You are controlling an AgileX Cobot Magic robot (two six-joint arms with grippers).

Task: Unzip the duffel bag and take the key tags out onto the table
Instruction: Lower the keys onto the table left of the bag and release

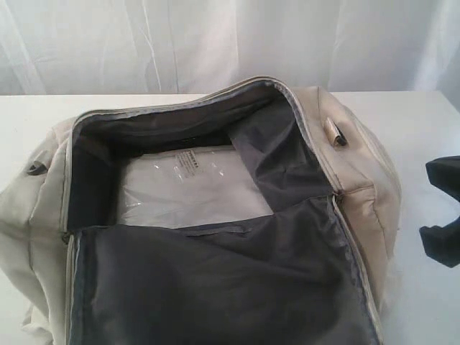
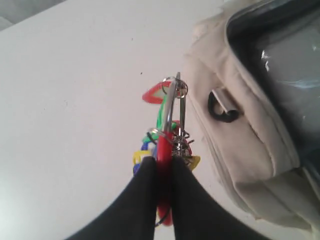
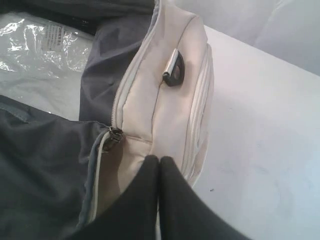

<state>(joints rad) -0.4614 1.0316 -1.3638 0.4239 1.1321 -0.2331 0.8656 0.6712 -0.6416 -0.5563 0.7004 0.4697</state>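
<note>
Left wrist: key tags [image 2: 163, 146] red/yel/blu bunch.

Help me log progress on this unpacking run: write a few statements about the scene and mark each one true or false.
1. The bag is zipped shut. False: its main opening gapes, showing the dark lining.
2. The left jaws are closed on the bunch of key tags. True.
3. The key tags lie inside the bag. False: they are held outside it, over the white table.
4. A clear plastic packet lies in the bag. True.
5. The right jaws grip a strap. False: they are shut on nothing, next to the bag's outer side.
</note>
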